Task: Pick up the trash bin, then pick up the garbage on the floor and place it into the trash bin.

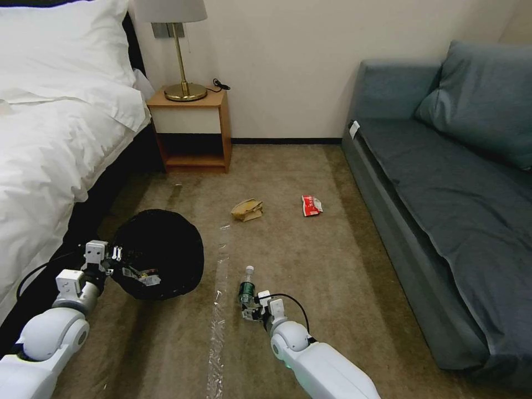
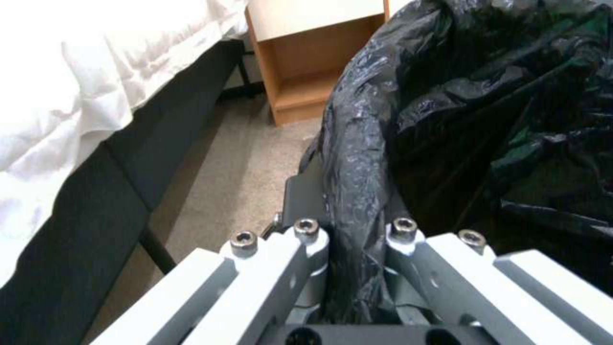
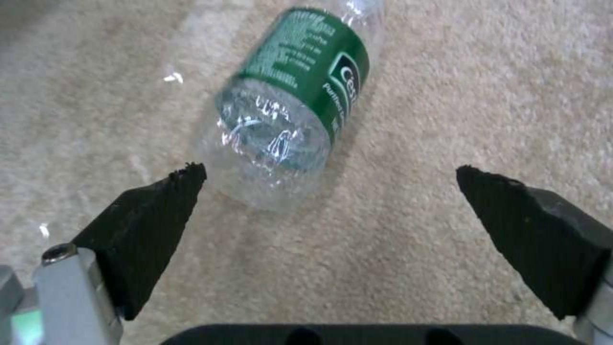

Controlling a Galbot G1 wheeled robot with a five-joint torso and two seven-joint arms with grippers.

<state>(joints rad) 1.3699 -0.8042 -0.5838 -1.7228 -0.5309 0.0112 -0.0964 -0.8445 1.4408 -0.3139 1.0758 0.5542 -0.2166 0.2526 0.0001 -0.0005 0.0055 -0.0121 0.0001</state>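
Observation:
The trash bin (image 1: 158, 252), lined with a crinkly black bag, hangs at the left, and my left gripper (image 1: 111, 260) is shut on its rim (image 2: 357, 191). A clear bottle with a green label (image 1: 246, 286) lies on the tan carpet (image 1: 332, 266) near the middle. My right gripper (image 1: 250, 310) hovers just in front of the bottle's base, and its black fingertips (image 3: 160, 211) stand wide open on either side of the bottle (image 3: 294, 105), apart from it. Farther off lie a crumpled brown paper bag (image 1: 247, 209) and a red-white snack packet (image 1: 311, 205).
A bed with white linen (image 1: 50, 144) runs along the left, with its dark base close beside the bin. A wooden nightstand (image 1: 191, 130) with a brass lamp (image 1: 183, 83) stands at the back wall. A grey sofa (image 1: 443, 194) lines the right side.

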